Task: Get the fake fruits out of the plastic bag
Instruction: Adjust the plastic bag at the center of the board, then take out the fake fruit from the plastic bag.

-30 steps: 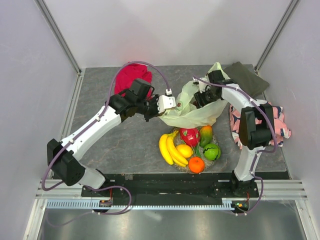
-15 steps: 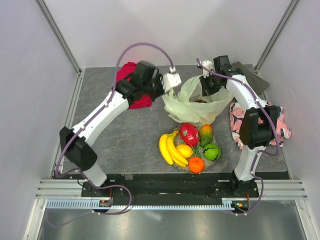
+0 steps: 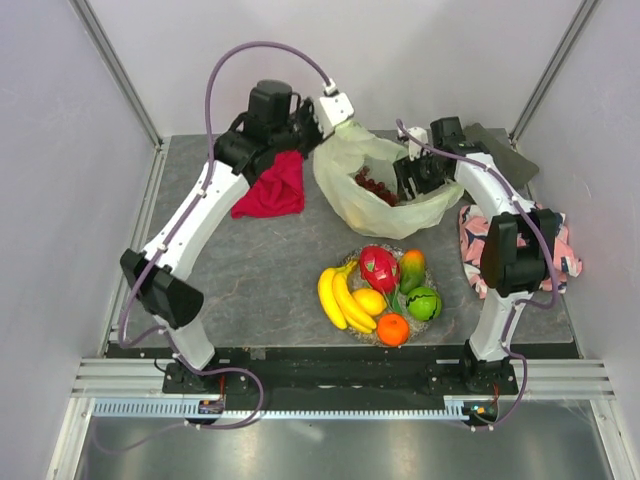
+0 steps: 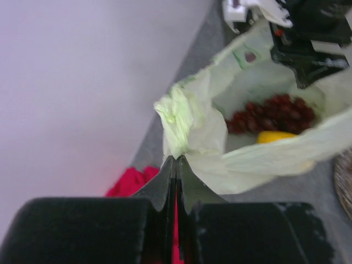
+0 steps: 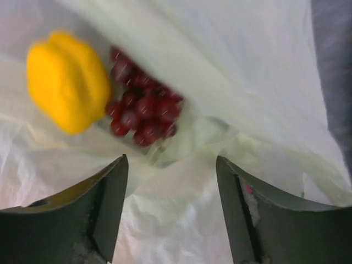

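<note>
The grey table point(image 3: 255, 275) is seen whole only in the top view. The plastic bag point(image 3: 372, 200) lies at its far centre, mouth open and facing upward, between the two arms. The top and left wrist views show the red cloth point(image 3: 272, 188) just left of the bag, under the left arm, and the round dish point(image 3: 358, 334) nearer the bases, close to the bag. The dish carries the banana bunch point(image 3: 338, 298), dragon fruit point(image 3: 378, 270), mango point(image 3: 411, 268), melon point(image 3: 423, 303), lemon point(image 3: 370, 301) and orange point(image 3: 392, 329). The left gripper point(image 3: 343, 122) is raised at the bag's far left rim. The left wrist view shows the left gripper point(image 4: 175, 160) clenched, fingers pressed together on a bunched edge of the bag point(image 4: 192, 126). The right gripper point(image 3: 413, 182) is at the bag's right rim. The right wrist view shows the right gripper point(image 5: 170, 162) released, jaws wide apart over bag film point(image 5: 181, 220). The grapes point(image 3: 375, 187) lie inside the bag and show in all views point(image 4: 269, 113) point(image 5: 143, 113). A yellow fruit point(image 5: 67, 80) lies beside them, visible only to the wrist cameras point(image 4: 275, 136). It is blurred, but its lobed shape is that of a bell pepper. The top view does not resolve the finger gap on either arm.
</note>
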